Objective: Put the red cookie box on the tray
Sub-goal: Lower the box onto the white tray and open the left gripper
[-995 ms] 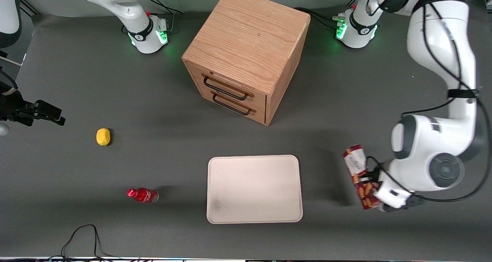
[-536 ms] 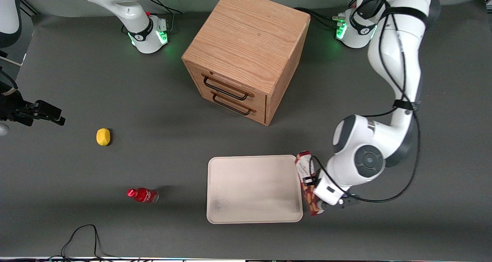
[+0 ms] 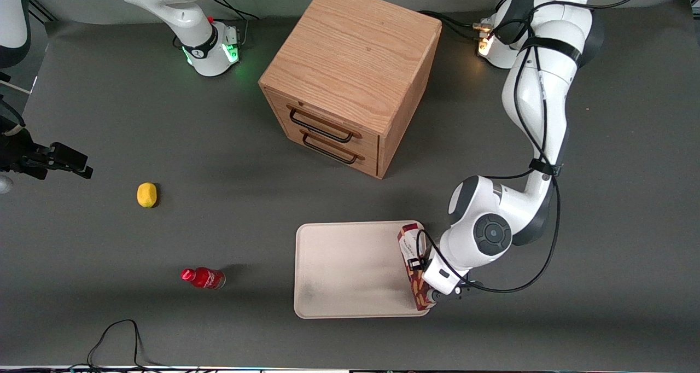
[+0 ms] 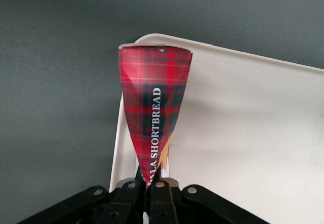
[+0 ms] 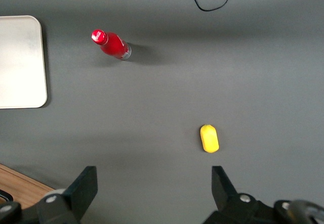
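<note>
Left arm reaching from its base down toward the front camera, elbow bent, forearm angled in over the working arm's end of the tray (image 3: 350,307). Wrist turned downward. Hand (image 3: 422,269) low above the tray's edge, fingers (image 4: 154,188) pinched tight on the red cookie box (image 3: 413,263), holding it on edge.

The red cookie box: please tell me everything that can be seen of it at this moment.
The red cookie box is a slim dark-red carton, seemingly cardboard, with a white end panel and pictures of tan cookies. Its narrow face, in the wrist view, has a red tartan pattern and white letters reading "SHORTBREAD". The tool is shut on it, holding it over the edge of the tray that is toward the working arm's end. Whether it touches the tray cannot be told.
</note>
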